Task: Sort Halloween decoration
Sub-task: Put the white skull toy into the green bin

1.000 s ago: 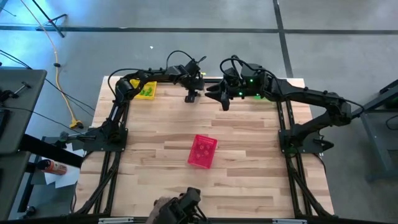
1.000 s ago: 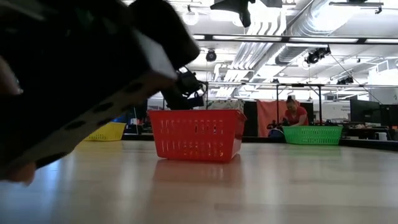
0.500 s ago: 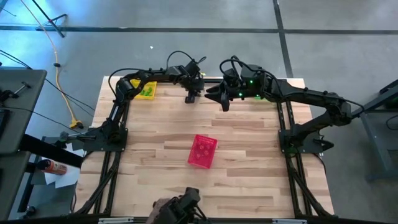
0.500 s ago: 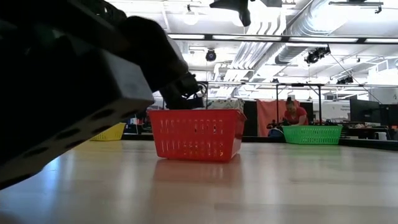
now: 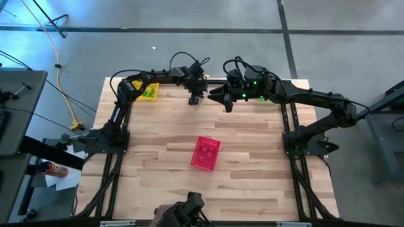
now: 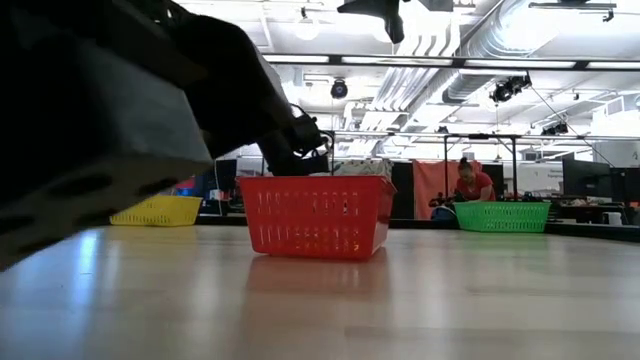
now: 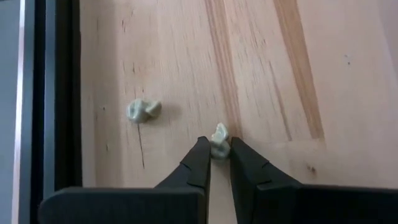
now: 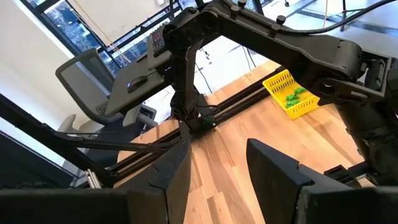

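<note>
My left gripper stands at the table's far edge, shut on a tiny pale green Halloween decoration. A second pale trinket lies on the wood beside it, close to the table's black edge rail. The yellow basket at the far left corner holds green trinkets. The red basket stands mid-table. My right gripper hovers just right of the left one with its fingers open and nothing between them. My left gripper pinches the small pale trinket between its two fingertips, only at their free ends. The fingers come from above, pointing down at the table. Part of the trinket sticks out past the tips; whether it is off the wood, I cannot tell.
A green basket stands at the far right, mostly under my right arm in the high view. A large dark shape close to the low camera blocks that view's left side. Bare wood lies around the red basket.
Both arms stay in place at the far edge. The dark shape in front of the low camera has shifted left and slightly down, uncovering the yellow basket in that view.
</note>
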### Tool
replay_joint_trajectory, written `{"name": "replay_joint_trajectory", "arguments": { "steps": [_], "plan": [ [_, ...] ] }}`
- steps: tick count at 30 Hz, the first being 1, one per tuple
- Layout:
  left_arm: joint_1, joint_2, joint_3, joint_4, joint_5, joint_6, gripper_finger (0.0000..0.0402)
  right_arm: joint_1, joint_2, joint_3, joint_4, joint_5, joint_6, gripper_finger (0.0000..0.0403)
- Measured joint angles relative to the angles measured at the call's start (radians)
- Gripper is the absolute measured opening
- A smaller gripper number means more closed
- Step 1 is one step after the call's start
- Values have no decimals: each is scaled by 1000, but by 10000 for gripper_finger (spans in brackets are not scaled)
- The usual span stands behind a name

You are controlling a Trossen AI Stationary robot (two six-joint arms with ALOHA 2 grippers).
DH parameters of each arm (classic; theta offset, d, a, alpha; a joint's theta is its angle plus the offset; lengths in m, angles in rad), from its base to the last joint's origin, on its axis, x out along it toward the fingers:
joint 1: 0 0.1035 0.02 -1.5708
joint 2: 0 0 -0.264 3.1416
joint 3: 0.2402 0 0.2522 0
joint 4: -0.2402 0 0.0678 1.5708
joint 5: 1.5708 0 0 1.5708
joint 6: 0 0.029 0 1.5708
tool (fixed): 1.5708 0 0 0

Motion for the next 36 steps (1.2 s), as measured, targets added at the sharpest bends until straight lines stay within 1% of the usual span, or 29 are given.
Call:
{"name": "replay_joint_trajectory", "arguments": {
  "steps": [6, 16, 20, 24, 29, 33, 36],
  "plan": [
    [9, -21, -4, -25, -11, -72, 15, 0, 0, 0, 0, 0, -11, 152],
    [35, -128, -4, -87, 16, -117, 15, 0, 0, 0, 4, 0, -58, 152],
    [42, -199, -4, -122, 74, -177, 15, -9, 0, 0, 4, 0, -92, 152],
    [49, -306, -4, -164, 174, -262, 14, -27, 0, 0, 5, 1, -138, 152],
    [47, -464, -4, -237, 322, -431, 15, -40, 0, 0, 57, 1, -276, 152],
    [31, -597, -3, -258, 414, -613, 15, -12, 0, 0, 68, 9, -501, 152],
    [1, -681, -3, -256, 432, -731, 16, 24, 0, 0, 62, 107, -668, 152]
  ]
}}
